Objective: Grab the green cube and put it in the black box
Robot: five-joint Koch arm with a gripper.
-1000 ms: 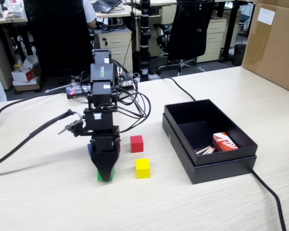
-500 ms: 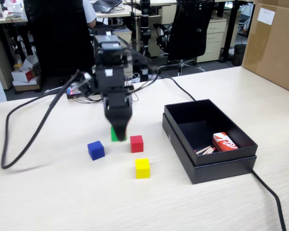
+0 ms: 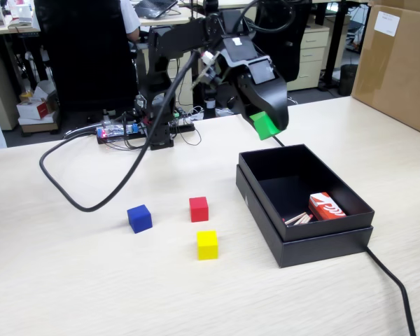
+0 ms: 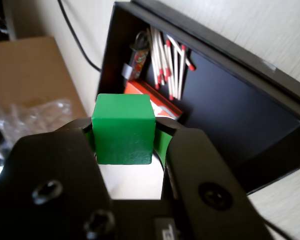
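The green cube (image 3: pixel 266 125) hangs in the air, clamped between the black jaws of my gripper (image 3: pixel 264 124), just above and behind the far left corner of the black box (image 3: pixel 262 199). In the wrist view the green cube (image 4: pixel 123 129) fills the gap between the two jaws of the gripper (image 4: pixel 124 131), and the black box (image 4: pixel 285 97) lies open beyond it, up and to the right. The gripper is shut on the cube.
Inside the box lie a red-and-white carton (image 3: pixel 326 206) and loose matches (image 4: pixel 167 60). A blue cube (image 3: pixel 139 218), a red cube (image 3: pixel 199 208) and a yellow cube (image 3: pixel 207 245) sit on the table left of the box. A black cable (image 3: pixel 84 199) loops across the table; a cardboard box (image 3: pixel 399 63) stands at right.
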